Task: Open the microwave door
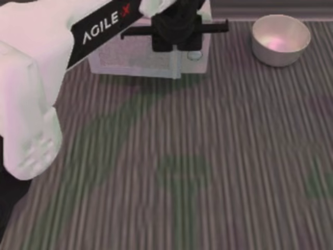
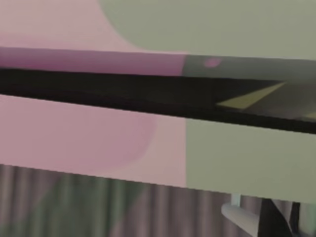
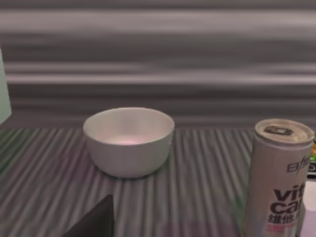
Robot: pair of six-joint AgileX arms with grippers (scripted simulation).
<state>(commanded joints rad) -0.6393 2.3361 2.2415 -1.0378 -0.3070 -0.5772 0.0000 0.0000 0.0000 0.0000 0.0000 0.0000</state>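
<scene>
The microwave (image 1: pixel 151 54) is set at the table's far edge, left of centre, with the left gripper (image 1: pixel 174 23) lowered over its front top. Its opening has begun. The microwave door (image 1: pixel 138 61) is seen slightly ajar, so opening is judged not yet done. The front faces the near edge; the long axis runs left to right. A white bowl (image 1: pixel 281 39) stands to the right.

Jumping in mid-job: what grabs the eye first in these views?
The big white left arm sweeps in from the top view's left, its dark left gripper over the front of the microwave at the table's far edge, where the microwave door looks slightly open. To the microwave's right stands a white bowl. The right wrist view adds a drink can near that bowl.
</scene>
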